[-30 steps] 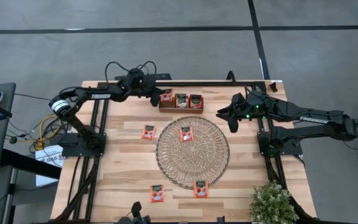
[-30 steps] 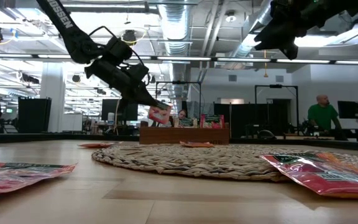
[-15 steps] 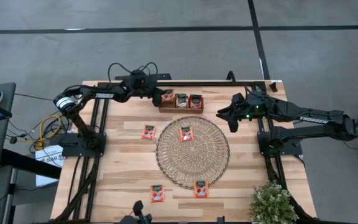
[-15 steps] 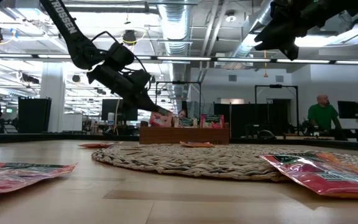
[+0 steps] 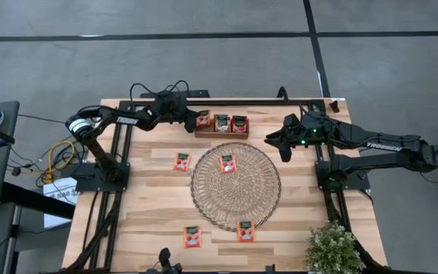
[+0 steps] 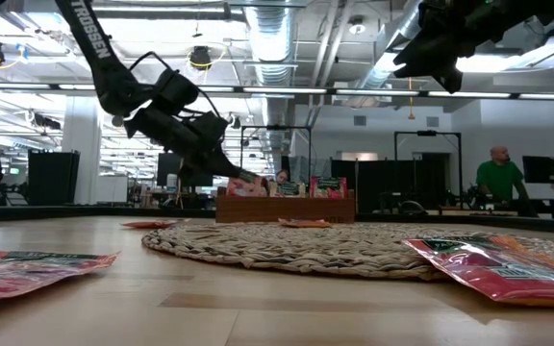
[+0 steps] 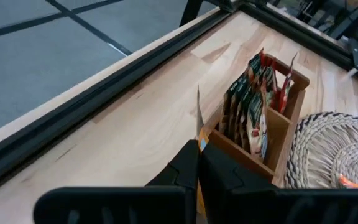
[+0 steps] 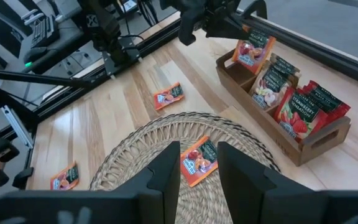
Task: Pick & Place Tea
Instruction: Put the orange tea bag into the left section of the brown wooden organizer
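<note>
My left gripper (image 5: pixel 196 117) reaches to the left end of the brown wooden tray (image 5: pixel 221 124) at the table's far edge and is shut on a red-orange tea packet (image 8: pixel 252 51). That packet stands tilted at the tray's left end compartment; the other two compartments hold upright packets (image 8: pixel 306 106). More packets lie flat: one (image 5: pixel 182 160) on the bare table, one (image 5: pixel 227 163) on the round woven mat (image 5: pixel 236 205), one (image 5: pixel 245 230) at the mat's near rim, and one (image 5: pixel 192 236) near the near edge. My right gripper (image 5: pixel 281 144) hangs open right of the mat, high above the table. My left gripper pinches the packet between its two shut fingers (image 7: pixel 185 171) by its upper edge (image 7: pixel 198 124); the wrist view shows it edge-on. The fingers slant down from the table's left side. The packet's lower part is in the tray's left compartment (image 8: pixel 238 62); whether it rests there I cannot tell.
A black rail (image 5: pixel 242 101) runs along the far edge behind the tray. A small green plant (image 5: pixel 333 247) stands at the near right corner. Bare wood lies left of the mat. People (image 6: pixel 494 178) are in the room beyond the table.
My left gripper has moved down and a little toward the tray, staying shut. The packet, held above the tray's left end a second ago, now sits lower, in the left compartment.
</note>
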Motion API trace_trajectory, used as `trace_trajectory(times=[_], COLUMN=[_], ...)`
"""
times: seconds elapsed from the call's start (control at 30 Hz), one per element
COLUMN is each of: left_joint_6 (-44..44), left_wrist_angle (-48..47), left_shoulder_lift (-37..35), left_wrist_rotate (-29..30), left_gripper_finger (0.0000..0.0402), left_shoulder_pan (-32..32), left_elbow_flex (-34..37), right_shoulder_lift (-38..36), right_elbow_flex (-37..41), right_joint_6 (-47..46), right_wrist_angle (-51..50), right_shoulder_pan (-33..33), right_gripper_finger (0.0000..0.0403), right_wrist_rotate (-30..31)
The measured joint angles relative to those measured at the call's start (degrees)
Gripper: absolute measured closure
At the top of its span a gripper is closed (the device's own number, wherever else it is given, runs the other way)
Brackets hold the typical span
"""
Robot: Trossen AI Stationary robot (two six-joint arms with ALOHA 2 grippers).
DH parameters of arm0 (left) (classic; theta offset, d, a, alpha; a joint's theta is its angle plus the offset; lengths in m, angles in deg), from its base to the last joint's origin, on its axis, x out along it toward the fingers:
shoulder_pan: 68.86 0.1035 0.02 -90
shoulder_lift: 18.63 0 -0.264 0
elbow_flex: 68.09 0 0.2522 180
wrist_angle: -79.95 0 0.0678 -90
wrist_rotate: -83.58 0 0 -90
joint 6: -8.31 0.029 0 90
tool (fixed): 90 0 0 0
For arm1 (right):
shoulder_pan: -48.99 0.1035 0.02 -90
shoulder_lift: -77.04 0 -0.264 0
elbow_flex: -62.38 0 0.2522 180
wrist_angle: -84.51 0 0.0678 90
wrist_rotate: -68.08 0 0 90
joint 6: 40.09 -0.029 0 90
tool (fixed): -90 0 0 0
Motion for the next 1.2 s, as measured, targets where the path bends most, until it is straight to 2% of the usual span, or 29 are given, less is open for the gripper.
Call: trace_trajectory(times=[0.47,0.8,1.2], left_joint_6=[0.5,0.5,0.3], left_wrist_angle=[3.3,5.0,4.9], left_shoulder_lift=[0.0,3.5,3.5], left_wrist_rotate=[-1.4,-1.6,0.6], left_gripper_finger=[0.0401,0.0401,0.0401], left_shoulder_pan=[0.0,-0.8,-0.7], left_elbow_flex=[0.7,0.6,0.6], right_shoulder_lift=[0.0,0.0,0.0], right_elbow_flex=[0.0,0.0,0.0], right_joint_6=[0.0,-0.1,-0.1], right_wrist_angle=[0.1,0.1,0.1], right_shoulder_pan=[0.0,0.0,0.0], right_gripper_finger=[0.0306,0.0306,0.0306], right_wrist_rotate=[0.0,-0.1,-0.1])
